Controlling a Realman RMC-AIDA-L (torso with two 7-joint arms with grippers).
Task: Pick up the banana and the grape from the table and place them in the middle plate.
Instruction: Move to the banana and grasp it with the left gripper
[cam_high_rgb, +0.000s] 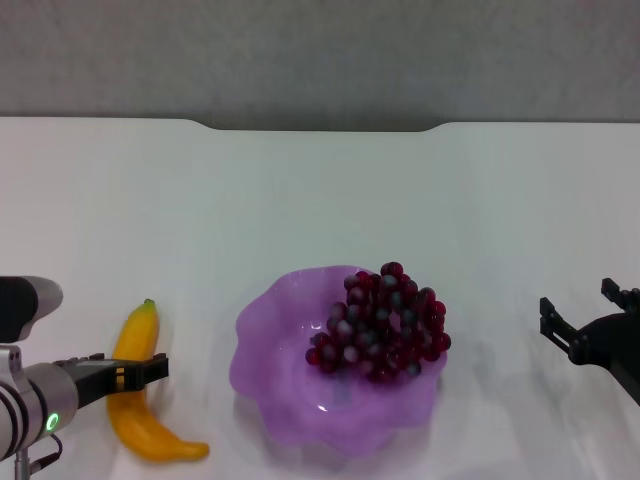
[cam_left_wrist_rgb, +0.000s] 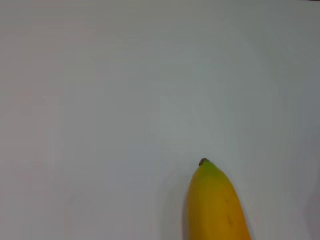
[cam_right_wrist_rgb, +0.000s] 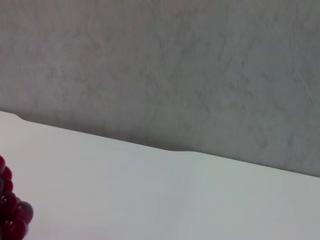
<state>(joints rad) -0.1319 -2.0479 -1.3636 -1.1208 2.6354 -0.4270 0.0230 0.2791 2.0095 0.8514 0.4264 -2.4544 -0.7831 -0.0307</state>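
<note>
The grape (cam_high_rgb: 382, 322) bunch sits inside the middle plate (cam_high_rgb: 270, 345), a little to the right of its centre; so I think that half of the job is done. The banana (cam_high_rgb: 136, 395) is not in the plate yet; it lies flat on the table (cam_high_rgb: 320, 190), on the near left side, just beside the plate but not touching it, with its green tip pointing far away.

The left gripper (cam_high_rgb: 140, 374) is right at the banana's middle; its dark fingers reach across the yellow skin from the left; I cannot tell how wide they are spread or if they have hold of the fruit; the banana looks like it rests on the table. The left wrist view shows only the banana's green tip and bare table, no fingers.

The right gripper (cam_high_rgb: 578, 322) hangs over the table on the near right, well apart from the plate; its two fingers stand apart with nothing between them; it looks idle.

So the step in hand seems to be getting the banana. The next move, I think, needs a firm pinch on the smooth, slippery middle, then a lift, then a short trip right to the plate; it should land beside the grapes, not on top, or they may roll.
</note>
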